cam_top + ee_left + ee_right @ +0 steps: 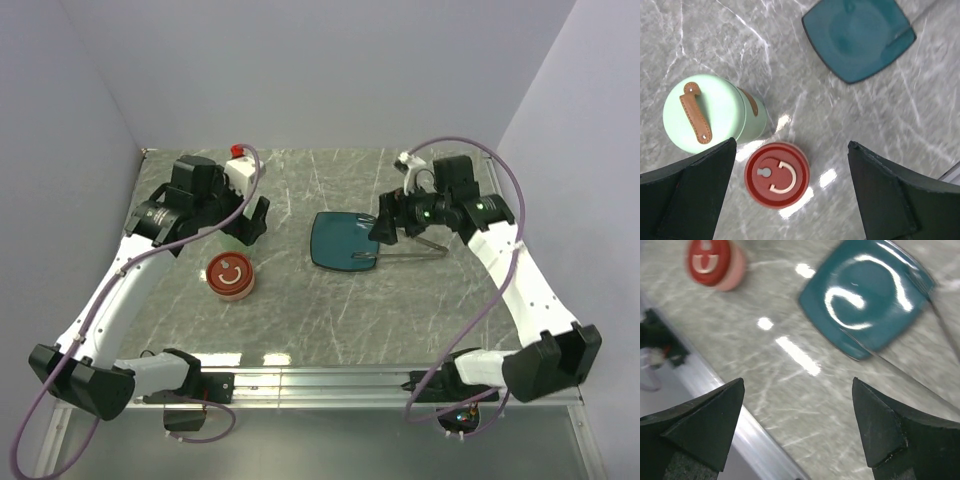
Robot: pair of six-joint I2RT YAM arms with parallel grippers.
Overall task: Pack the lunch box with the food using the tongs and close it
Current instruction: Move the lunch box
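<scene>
I am hovering my left gripper (pixel 791 145) over the left of the table (pixel 300 320), fingers spread wide and pinching nothing. Under them, to the left, the mint-green pot (pixel 751 125) is standing upright with its flat lid (pixel 722 110) on and the brown strap (pixel 696 114) lying across the top. Just beside it the cream bowl (pixel 233 295) is wearing its dark-red lid (pixel 776 175). Further right the teal plate (pixel 340 240) is showing no food, so I am judging the pieces packed and both containers closed. The tongs (pixel 412 254) are lying on the table right of the plate, one end resting on its edge. My right gripper (pixel 797 382) is hanging above that spot, fingers apart and holding nothing. What is left, I am thinking, is backing off cleanly: rising straight up on the left so neither finger clips the strap or nudges the red lid, and lifting clear on the right without brushing the tongs or plate.
</scene>
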